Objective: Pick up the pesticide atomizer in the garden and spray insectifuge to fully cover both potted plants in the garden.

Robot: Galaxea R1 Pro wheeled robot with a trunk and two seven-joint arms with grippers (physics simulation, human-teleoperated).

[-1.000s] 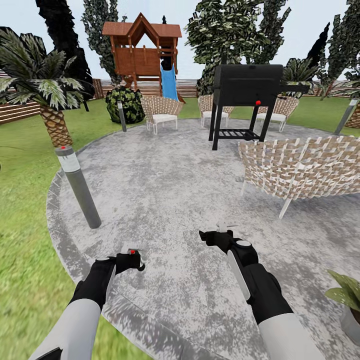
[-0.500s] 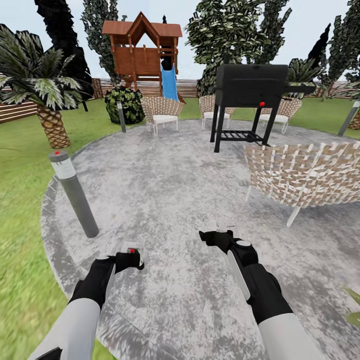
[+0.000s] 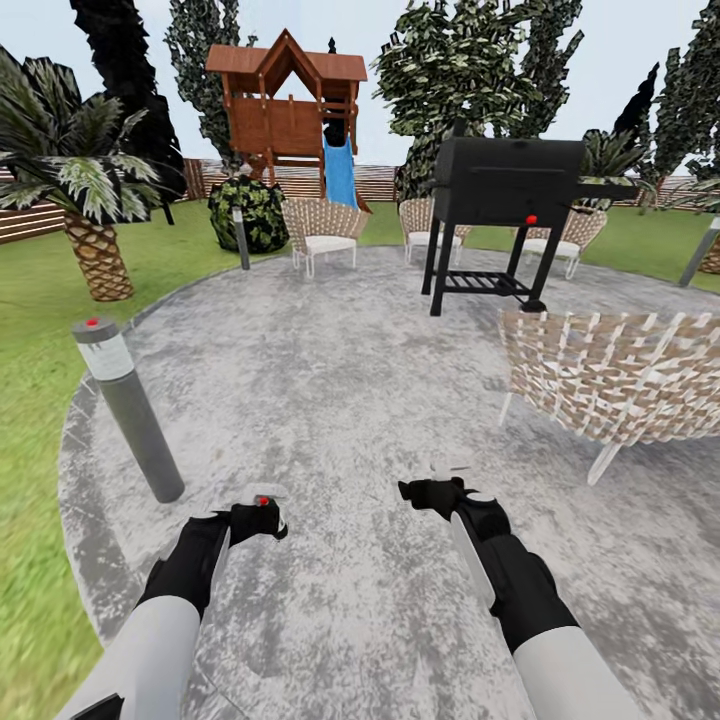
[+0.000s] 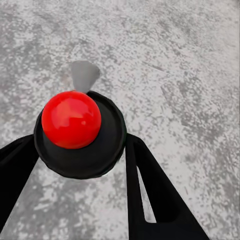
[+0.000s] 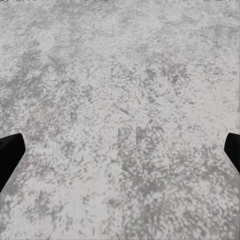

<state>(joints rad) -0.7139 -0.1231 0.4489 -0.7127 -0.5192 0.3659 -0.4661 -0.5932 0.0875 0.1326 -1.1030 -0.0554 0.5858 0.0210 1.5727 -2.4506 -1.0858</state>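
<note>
My left gripper [image 3: 262,514] is shut on the pesticide atomizer [image 3: 263,497], whose white head and red spot stick up above the black fingers. In the left wrist view the atomizer [image 4: 75,125] shows as a red ball on a round dark cap with a grey nozzle, held between the two fingers [image 4: 150,190]. My right gripper [image 3: 445,478] hangs open over the mottled grey patio [image 3: 330,380]; in the right wrist view its fingertips [image 5: 10,155] sit at the far edges with nothing between them. The potted plants are out of view.
A grey bollard lamp with a red top [image 3: 125,405] stands at the patio's left edge, with lawn [image 3: 30,500] beyond it. A wicker chair [image 3: 610,375] is close on the right, a black grill [image 3: 510,185] behind it. More chairs, a palm [image 3: 95,250] and a wooden playhouse stand farther off.
The whole view has shifted: the lamp slid down and left, the chair and grill slid right, and the leafy plant at the lower right left the picture. Both arms keep their pose.
</note>
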